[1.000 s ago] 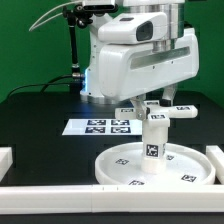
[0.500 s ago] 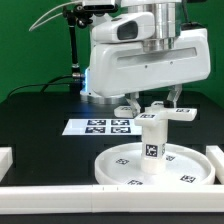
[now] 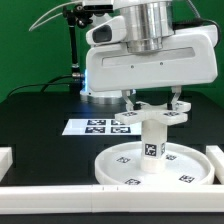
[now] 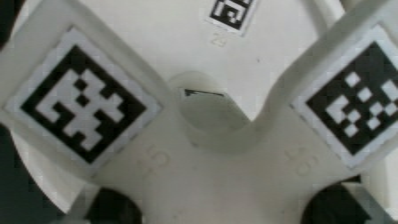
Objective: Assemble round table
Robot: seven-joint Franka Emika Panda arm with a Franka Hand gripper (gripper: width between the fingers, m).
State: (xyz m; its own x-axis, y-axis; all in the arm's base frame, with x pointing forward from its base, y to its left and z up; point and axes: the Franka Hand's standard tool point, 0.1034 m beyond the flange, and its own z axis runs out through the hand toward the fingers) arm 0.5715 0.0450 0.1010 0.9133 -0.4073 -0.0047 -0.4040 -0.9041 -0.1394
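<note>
Gripper (image 3: 151, 103) clenched on the cross piece (image 3: 152, 113), arms level. Post (image 3: 151, 139) stands upright directly beneath the jaws, on the disc (image 3: 120, 164); cross sits at post top.

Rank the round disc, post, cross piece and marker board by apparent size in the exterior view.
1. Round disc
2. Marker board, though it lies farther back and is partly hidden
3. Cross piece and post: too alike to rank

My hand (image 3: 150, 106) grips the cross piece (image 3: 153, 112) atop the upright post (image 3: 153, 141), which stands at the disc's (image 3: 125, 165) centre; the marker board (image 3: 100, 126) lies at ten o'clock.
</note>
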